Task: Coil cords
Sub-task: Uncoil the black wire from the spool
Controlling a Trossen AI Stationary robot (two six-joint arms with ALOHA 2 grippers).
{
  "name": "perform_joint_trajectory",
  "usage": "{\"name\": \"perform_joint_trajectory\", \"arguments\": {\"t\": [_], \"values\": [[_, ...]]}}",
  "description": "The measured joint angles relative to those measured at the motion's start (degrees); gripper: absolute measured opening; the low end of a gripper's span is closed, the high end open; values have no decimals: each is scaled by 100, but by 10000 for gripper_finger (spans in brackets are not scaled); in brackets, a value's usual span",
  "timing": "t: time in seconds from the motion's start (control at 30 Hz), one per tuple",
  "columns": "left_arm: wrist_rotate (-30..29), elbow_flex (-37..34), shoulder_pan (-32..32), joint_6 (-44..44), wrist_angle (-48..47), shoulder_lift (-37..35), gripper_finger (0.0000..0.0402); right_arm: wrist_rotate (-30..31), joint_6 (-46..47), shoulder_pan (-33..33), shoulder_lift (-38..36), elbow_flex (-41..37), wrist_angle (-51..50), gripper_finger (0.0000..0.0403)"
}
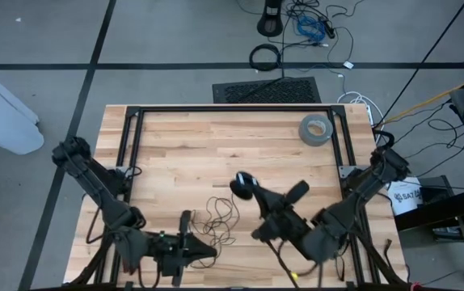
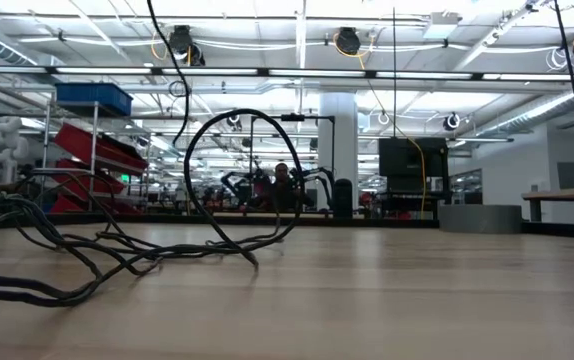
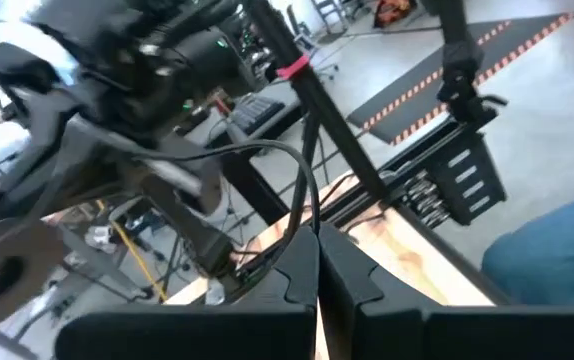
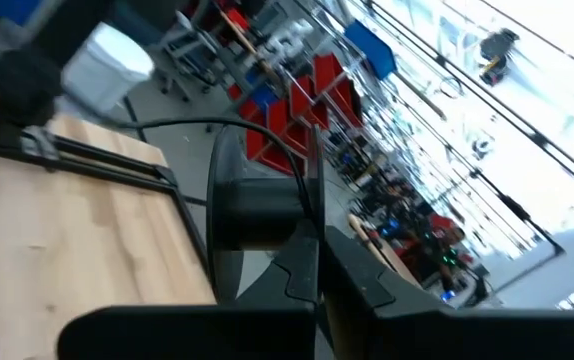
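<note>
A: Where is the wire [image 1: 220, 217]?
B: Loose loops on the table [image 1: 216, 149], near its front edge, between the two arms.

A: And the grippers?
B: The left gripper [image 3: 319, 262] pinches a strand of wire. The right gripper [image 4: 319, 262] is clenched on the rim of a black spool.

My arms are dark, near black, built of jointed links with rounded housings at the joints. My left arm [image 1: 94, 182] carries a thin black cable along its links, and so does my right arm [image 1: 353, 198]. My left fingers [image 3: 292, 285] are matte black, angular blocks with notched inner edges. My right fingers [image 4: 302, 270] look alike, flat black on a broad black base
</note>
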Motion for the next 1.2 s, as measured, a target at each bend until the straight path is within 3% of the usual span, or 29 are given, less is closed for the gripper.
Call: {"name": "perform_joint_trajectory", "arguments": {"t": [0.1,0.33,0.53,0.7,0.9,1.2], "values": [[160,0,141,-9,-2,33,0,-166,-50,-221,-26,0,2,0],[1637,0,396,-192,-23,113,0,-313,-186,-713,-35,0,15,0],[1848,0,627,-165,-42,406,0,-581,-269,-1108,-128,0,54,0],[1406,0,836,-324,-70,571,5,-883,-616,-1272,-258,-2,514,0],[351,-2,909,-358,-212,582,45,-1018,-900,-1276,-518,-2,777,0],[-163,-4,634,-358,-337,563,95,-1047,-1031,-1220,-867,-2,686,0]]}}
